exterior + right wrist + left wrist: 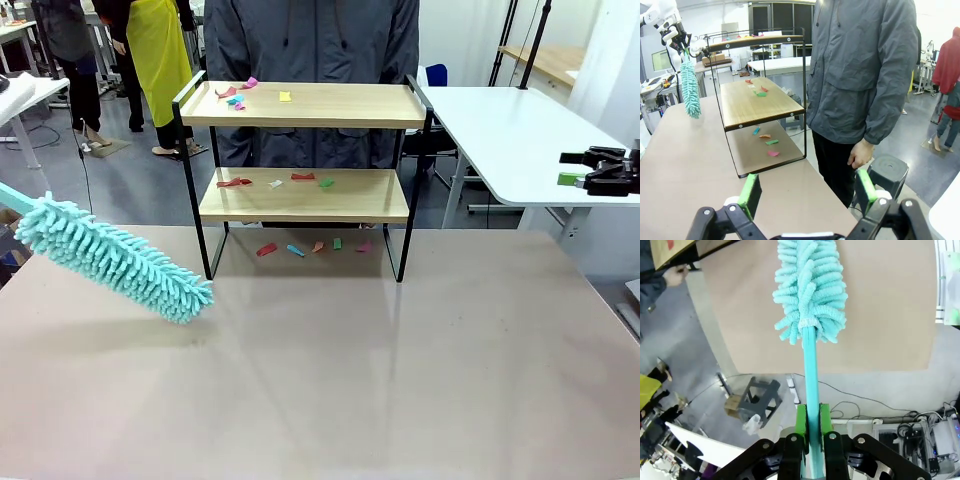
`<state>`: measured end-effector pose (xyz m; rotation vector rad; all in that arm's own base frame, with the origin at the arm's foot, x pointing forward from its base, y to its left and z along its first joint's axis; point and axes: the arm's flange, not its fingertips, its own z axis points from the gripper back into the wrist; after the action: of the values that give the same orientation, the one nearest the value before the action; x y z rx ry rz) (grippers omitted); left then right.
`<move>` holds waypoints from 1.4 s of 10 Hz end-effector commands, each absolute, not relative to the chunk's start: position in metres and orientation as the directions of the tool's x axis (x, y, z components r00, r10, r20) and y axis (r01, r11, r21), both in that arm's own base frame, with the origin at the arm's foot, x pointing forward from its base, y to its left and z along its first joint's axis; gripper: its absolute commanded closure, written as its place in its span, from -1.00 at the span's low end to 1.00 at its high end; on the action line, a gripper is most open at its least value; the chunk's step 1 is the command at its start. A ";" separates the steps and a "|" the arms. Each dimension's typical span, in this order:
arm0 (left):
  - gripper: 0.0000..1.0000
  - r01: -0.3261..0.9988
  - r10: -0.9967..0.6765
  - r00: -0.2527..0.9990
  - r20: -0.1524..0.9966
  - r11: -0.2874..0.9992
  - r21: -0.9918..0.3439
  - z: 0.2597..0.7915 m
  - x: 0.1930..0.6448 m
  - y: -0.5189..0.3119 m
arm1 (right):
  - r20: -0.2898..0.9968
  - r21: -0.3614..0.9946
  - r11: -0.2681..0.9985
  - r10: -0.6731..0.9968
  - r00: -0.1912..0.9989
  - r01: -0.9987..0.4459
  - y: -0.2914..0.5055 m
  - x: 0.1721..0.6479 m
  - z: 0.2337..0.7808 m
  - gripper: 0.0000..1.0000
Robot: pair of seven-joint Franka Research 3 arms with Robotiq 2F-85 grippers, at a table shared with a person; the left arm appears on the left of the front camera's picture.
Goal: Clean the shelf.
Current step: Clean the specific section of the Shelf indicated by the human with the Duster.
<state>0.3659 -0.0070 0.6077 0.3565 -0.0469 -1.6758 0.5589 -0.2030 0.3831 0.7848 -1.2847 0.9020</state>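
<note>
The left gripper (811,422) is clamped on the thin teal handle of a fluffy duster (115,262), whose head hangs over the table (380,380), left of the shelf (350,104) and apart from it. The right gripper (807,195) stands wide and empty, off to the right. The shelf stands at the table's far side, before a person (860,75). Coloured scraps (236,97) lie on both boards and beneath. To sweep well, I judge the head should rise to the top board, pass between the side rails, and brush lightly without nudging the frame.
</note>
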 end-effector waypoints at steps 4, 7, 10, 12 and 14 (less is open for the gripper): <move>0.74 0.961 -0.975 -0.078 -0.206 -0.129 0.246 0.610 0.368 0.000 | 0.992 -0.011 0.449 0.118 0.047 -0.893 -0.201 0.560 0.386 -1.00; 0.74 0.961 -0.975 -0.078 -0.206 -0.129 0.246 0.610 0.368 0.000 | 0.992 -0.011 0.449 0.118 0.047 -0.893 -0.201 0.560 0.386 -1.00; 0.74 0.961 -0.975 -0.078 -0.206 -0.129 0.246 0.610 0.368 0.000 | 0.992 -0.011 0.449 0.118 0.047 -0.893 -0.201 0.560 0.386 -1.00; 0.74 0.961 -0.975 -0.078 -0.206 -0.129 0.246 0.610 0.368 0.000 | 0.992 -0.011 0.449 0.118 0.047 -0.893 -0.201 0.560 0.386 -1.00; 0.74 0.961 -0.975 -0.078 -0.206 -0.129 0.246 0.610 0.368 0.000 | 0.992 -0.011 0.449 0.118 0.047 -0.893 -0.201 0.560 0.386 -1.00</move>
<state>0.3664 -0.0021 0.6072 0.3567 -0.0436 -1.6615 0.5589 -0.2030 0.3831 0.7848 -1.2847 0.9020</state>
